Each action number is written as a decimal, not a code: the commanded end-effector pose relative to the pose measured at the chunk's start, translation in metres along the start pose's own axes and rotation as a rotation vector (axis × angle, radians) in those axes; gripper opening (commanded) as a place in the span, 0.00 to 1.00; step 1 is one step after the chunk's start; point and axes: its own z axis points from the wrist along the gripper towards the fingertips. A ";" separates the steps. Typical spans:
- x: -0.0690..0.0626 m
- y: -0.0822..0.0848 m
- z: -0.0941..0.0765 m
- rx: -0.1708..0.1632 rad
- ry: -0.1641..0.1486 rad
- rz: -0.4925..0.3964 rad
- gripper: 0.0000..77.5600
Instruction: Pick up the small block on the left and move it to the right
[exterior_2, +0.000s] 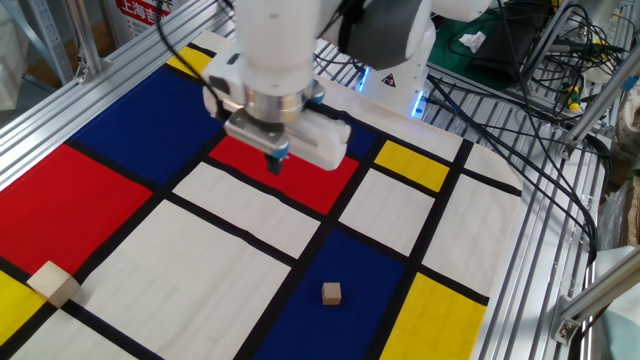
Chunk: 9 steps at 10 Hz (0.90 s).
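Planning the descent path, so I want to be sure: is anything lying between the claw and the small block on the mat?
Nothing visible does. The claw hangs above the red panel, and the small block sits alone on the blue panel nearer the camera, with only bare mat between. The larger block lies far off at the mat's left edge, out of the way.

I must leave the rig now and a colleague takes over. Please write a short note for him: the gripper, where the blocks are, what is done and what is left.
Gripper: hangs above the red patch at the back of the mat, holds nothing; its fingers are shut.
Small block: on the blue patch near the front edge, untouched.
Larger block: at the front left corner, not part of the job.
Done: nothing yet.
Left: go down to the small block, grasp it, carry it to the right, release.
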 end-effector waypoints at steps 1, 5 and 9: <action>-0.005 -0.004 0.001 0.000 0.008 0.001 0.01; -0.003 -0.003 0.002 0.001 0.003 0.086 0.01; -0.004 -0.003 0.002 0.005 -0.003 0.093 0.01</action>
